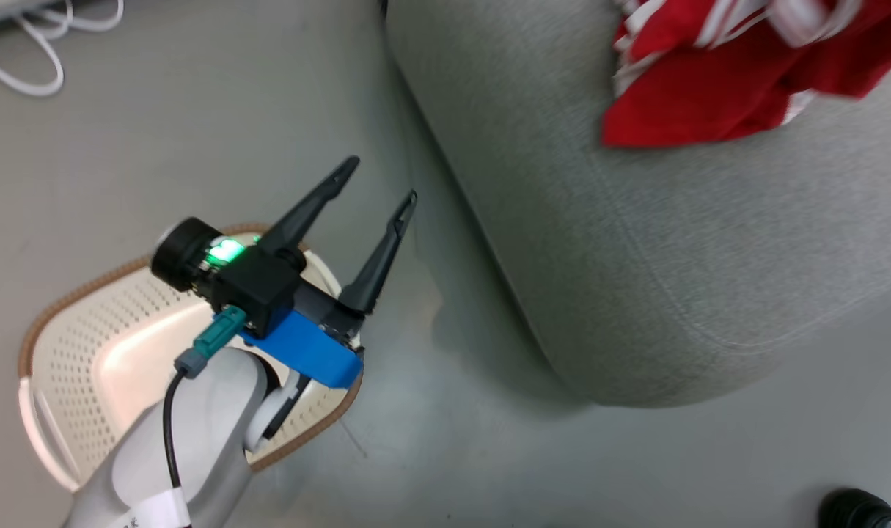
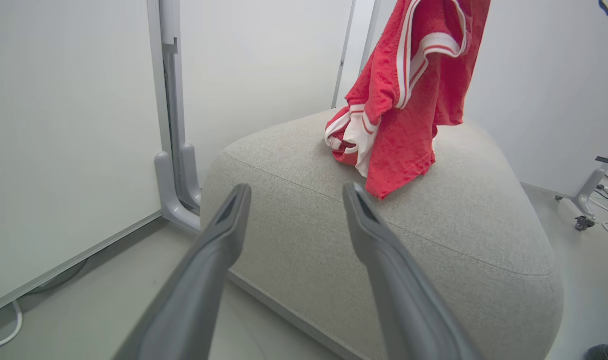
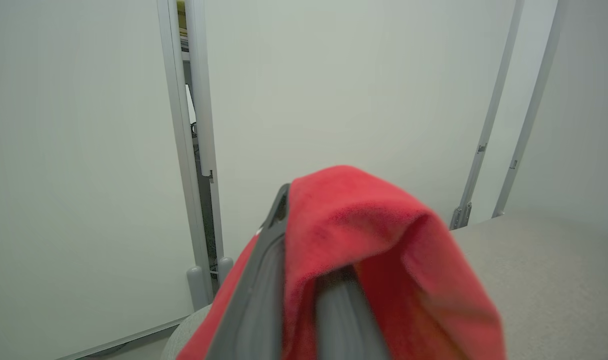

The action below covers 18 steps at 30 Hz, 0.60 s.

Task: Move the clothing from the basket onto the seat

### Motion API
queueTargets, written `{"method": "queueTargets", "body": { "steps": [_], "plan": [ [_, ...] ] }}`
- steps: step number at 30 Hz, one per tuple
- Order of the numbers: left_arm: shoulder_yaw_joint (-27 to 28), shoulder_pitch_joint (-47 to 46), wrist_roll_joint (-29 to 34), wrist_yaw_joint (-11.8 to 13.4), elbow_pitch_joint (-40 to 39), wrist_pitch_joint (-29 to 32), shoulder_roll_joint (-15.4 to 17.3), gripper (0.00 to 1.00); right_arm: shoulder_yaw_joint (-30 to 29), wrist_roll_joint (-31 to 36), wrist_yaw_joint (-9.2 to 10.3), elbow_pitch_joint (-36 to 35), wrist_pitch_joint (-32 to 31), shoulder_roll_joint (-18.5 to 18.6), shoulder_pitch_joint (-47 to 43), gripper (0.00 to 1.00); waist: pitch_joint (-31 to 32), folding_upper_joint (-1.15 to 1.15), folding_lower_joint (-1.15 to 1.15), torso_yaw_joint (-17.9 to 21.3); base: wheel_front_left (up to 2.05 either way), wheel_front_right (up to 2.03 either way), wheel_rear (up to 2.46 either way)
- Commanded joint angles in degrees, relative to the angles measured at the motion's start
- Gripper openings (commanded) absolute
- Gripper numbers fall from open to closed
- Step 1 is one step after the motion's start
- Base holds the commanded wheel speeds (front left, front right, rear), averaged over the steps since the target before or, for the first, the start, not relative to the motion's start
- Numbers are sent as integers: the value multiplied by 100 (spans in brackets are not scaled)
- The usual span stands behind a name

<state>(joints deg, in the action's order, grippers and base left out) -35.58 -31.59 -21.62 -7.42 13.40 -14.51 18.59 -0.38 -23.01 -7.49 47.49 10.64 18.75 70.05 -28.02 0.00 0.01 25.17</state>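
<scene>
Red clothing with white stripes hangs over the far part of the light grey seat, its lower end resting on the cushion. In the left wrist view the clothing dangles from above onto the seat. My right gripper is shut on the clothing, which drapes over its fingers above the seat. My left gripper is open and empty, over the floor between the basket and the seat. The left gripper points at the seat's near edge. The cream basket lies beneath my left forearm, and no clothing shows in it.
White cables lie on the grey floor at the far left. A dark rounded object sits at the lower right corner. White wall panels with a grey post stand behind the seat. A wheeled stand's leg and cables are right of it.
</scene>
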Motion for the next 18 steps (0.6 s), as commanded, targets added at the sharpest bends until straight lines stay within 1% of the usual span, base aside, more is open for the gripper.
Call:
{"method": "queueTargets", "body": {
  "steps": [1, 5, 7, 9, 12, 15, 18],
  "plan": [
    [25, -190, 69, -7, -124, 49, 93, 100, -274, 101, -1, -105, -4, 214, 249, 0, -807, 0, -1, -465, 0, 0, 0],
    [45, -361, 155, -1, -398, 142, 267, 100, -833, 391, -1, -235, -11, 530, 407, 0, -1307, 0, -1, -634, 0, 0, 0],
    [27, -428, 216, -1, -532, 184, 359, 100, -1066, 574, -1, -212, 5, 591, 338, 0, -1518, 0, -1, -699, 0, 0, 0],
    [17, -469, 229, -1, -595, 211, 398, 100, -1160, 654, -1, -175, 27, 606, 269, 0, -1611, 0, -1, -730, 0, 0, 0],
    [-12, -606, 291, -2, -783, 280, 461, 100, -1487, 864, -1, -29, 106, 597, 95, 0, -1860, 0, -1, -823, 0, 0, 0],
    [5, -689, 327, 42, -932, 329, 494, 100, -1739, 1018, -1, 154, 184, 473, -10, 0, -2032, 0, -1, -856, 0, 0, 0],
    [17, -736, 357, 90, -1051, 368, 525, 100, -1861, 1159, -1, 310, 243, 328, -87, 0, -2113, 0, -1, -840, 0, 0, 0]
  ]
}}
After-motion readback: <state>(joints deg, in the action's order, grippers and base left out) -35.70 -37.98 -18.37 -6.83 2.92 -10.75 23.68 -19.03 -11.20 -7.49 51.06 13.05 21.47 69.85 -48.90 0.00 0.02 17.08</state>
